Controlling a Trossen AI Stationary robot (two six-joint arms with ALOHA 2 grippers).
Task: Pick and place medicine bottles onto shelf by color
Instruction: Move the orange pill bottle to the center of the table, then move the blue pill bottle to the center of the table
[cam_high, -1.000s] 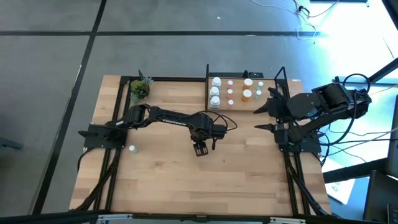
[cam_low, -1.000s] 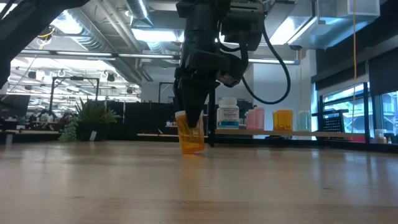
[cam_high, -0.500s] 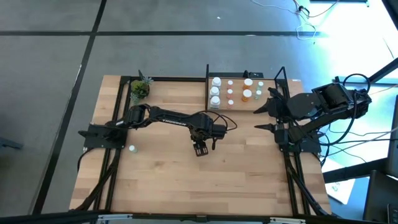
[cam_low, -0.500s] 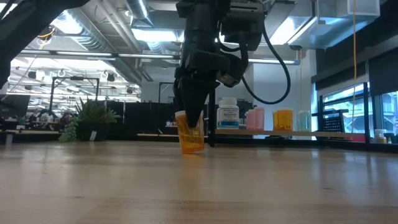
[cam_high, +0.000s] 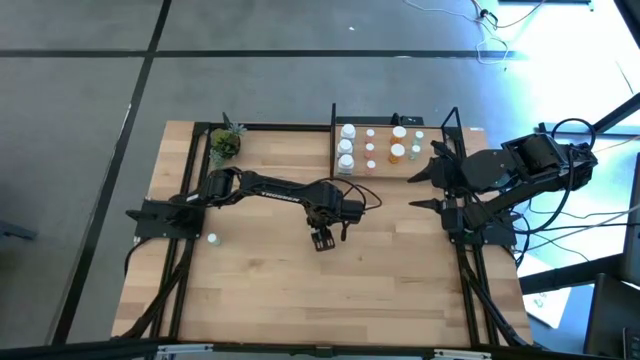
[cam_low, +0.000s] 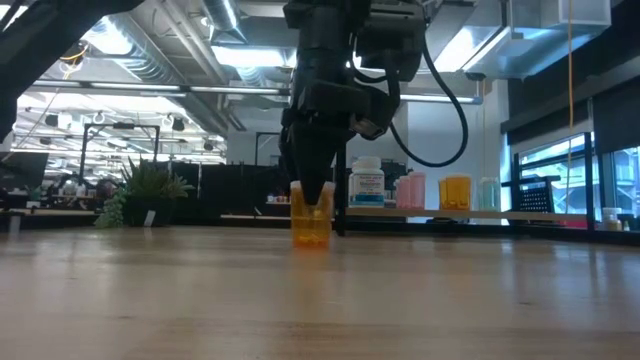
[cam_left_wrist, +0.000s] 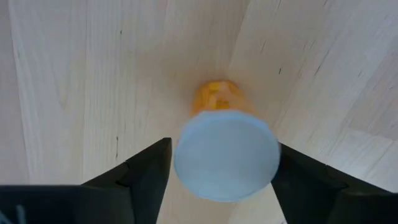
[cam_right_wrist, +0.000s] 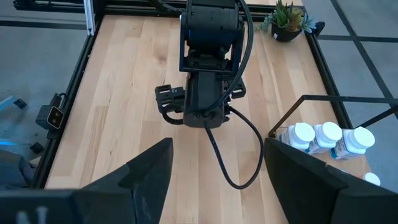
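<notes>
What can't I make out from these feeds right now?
- Whether the left gripper has let go of the orange bottle: in the left wrist view its white cap hides where the pads meet it; in the high view the wrist covers the bottle.
- Labels on the bottles on the shelf: too small in the high view.
- Shelf contents in the right wrist view: cut off by the edge; three white bottles show.

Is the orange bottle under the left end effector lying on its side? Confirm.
No, in the low view the orange bottle stands upright on the table beneath the left end effector.
</notes>
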